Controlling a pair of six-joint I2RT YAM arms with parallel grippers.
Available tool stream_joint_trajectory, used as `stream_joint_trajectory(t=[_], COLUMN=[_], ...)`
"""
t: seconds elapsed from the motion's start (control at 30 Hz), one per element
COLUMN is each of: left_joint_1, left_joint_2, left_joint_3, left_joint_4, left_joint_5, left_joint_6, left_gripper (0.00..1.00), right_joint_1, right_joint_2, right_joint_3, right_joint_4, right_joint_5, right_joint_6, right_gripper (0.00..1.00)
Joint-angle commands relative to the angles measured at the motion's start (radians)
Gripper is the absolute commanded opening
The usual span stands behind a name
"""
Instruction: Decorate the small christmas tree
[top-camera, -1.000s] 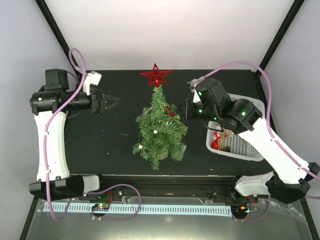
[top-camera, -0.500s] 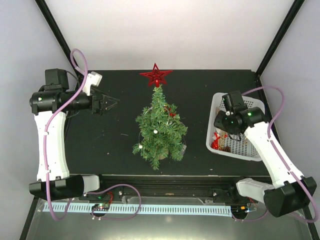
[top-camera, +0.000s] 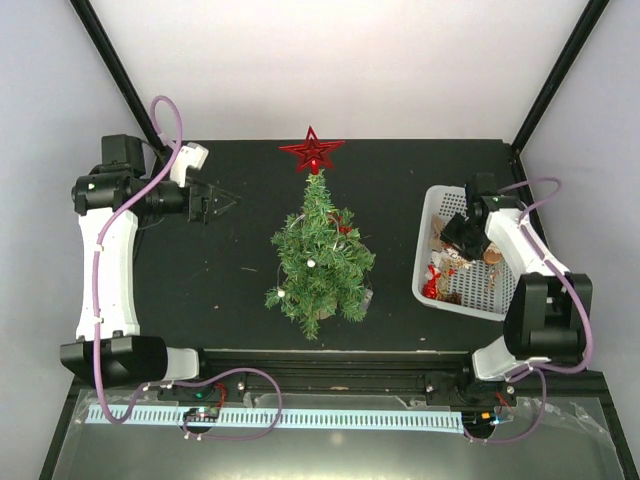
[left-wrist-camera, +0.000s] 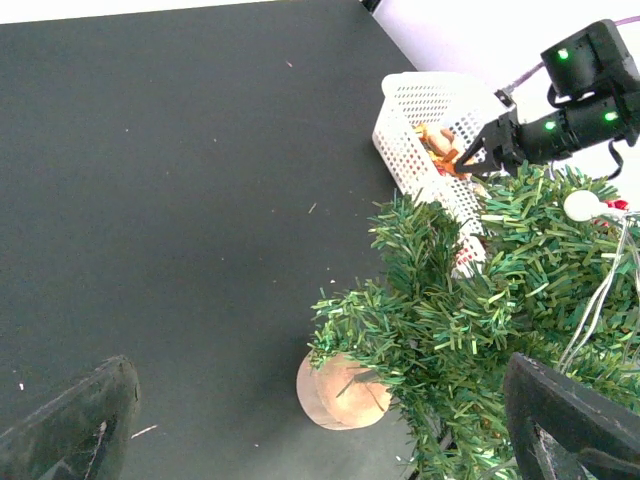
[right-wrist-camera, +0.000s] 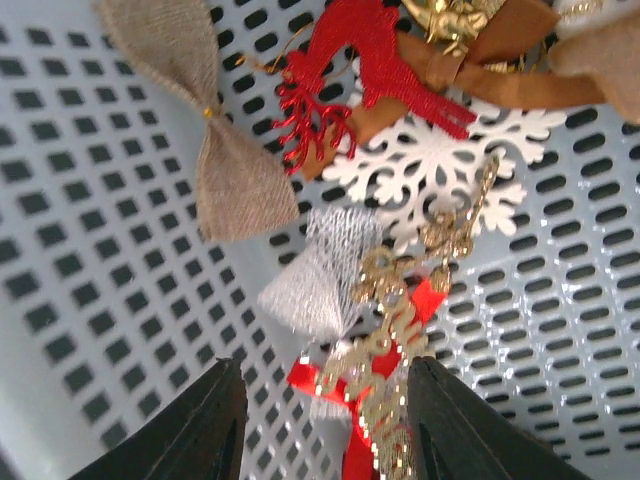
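The left gripper (top-camera: 224, 203) hangs over the left side of the black table (top-camera: 200, 290). Its jaws are spread wide with nothing between them, and they point right towards the tree (top-camera: 320, 262). The tree stands upright at the middle of the table on a round wooden base (left-wrist-camera: 343, 391). Small white balls (left-wrist-camera: 580, 205) and a thin pale wire hang in its green branches.

A white perforated basket (top-camera: 432, 205) sits to the right of the tree, apart from it. The right gripper (right-wrist-camera: 320, 365) is lowered into the basket. Its jaws are parted and close on nothing, poised just above a heap of ornaments. Nearest the fingers (right-wrist-camera: 215, 425) are a red ribbon (right-wrist-camera: 312, 385), a gold glitter piece (right-wrist-camera: 385, 330) and a white mesh bow (right-wrist-camera: 320, 270). Past these lie a burlap bow (right-wrist-camera: 225, 160), a white snowflake (right-wrist-camera: 440, 165) and a red glitter reindeer (right-wrist-camera: 350, 70), with brown ribbon at the far edge.

On the treetop, towards the back of the table, sits a red star (top-camera: 312, 153).
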Motion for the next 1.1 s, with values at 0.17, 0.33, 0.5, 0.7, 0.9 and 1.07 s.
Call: stream_joint_trajectory(t=[0.17, 0.33, 0.5, 0.7, 0.9, 1.07], left_joint_1=[-0.010, -0.010, -0.010, -0.009, -0.010, -0.010], left_joint_2=[0.012, 0.027, 0.039, 0.041, 0.046, 0.049], left_joint_3=[-0.017, -0.012, -0.009, -0.009, -0.007, -0.003], left_joint_4=[0.028, 0.039, 0.042, 0.047, 0.037, 0.040], left_joint_5=[-0.010, -0.006, -0.009, -0.003, -0.006, 0.000], left_joint_6=[0.020, 0.015, 0.012, 0.003, 0.010, 0.005], left_gripper=[0.99, 0.99, 0.99, 0.99, 0.99, 0.99], right_joint_1=[-0.032, -0.065, -0.095, -0.162, -0.183, -0.189], right_joint_2=[0.040, 0.074, 0.101, 0.131, 0.164, 0.171], right_joint_3=[-0.046, -0.106, -0.137, -0.182, -0.156, -0.141], right_joint_4=[0.069, 0.111, 0.131, 0.203, 0.223, 0.230], right_joint_5=[0.025, -0.015, -0.020, -0.062, -0.068, -0.067], right_joint_6=[0.018, 0.033, 0.057, 0.094, 0.096, 0.088], right_gripper=[0.47, 0.47, 0.48, 0.55, 0.54, 0.47])
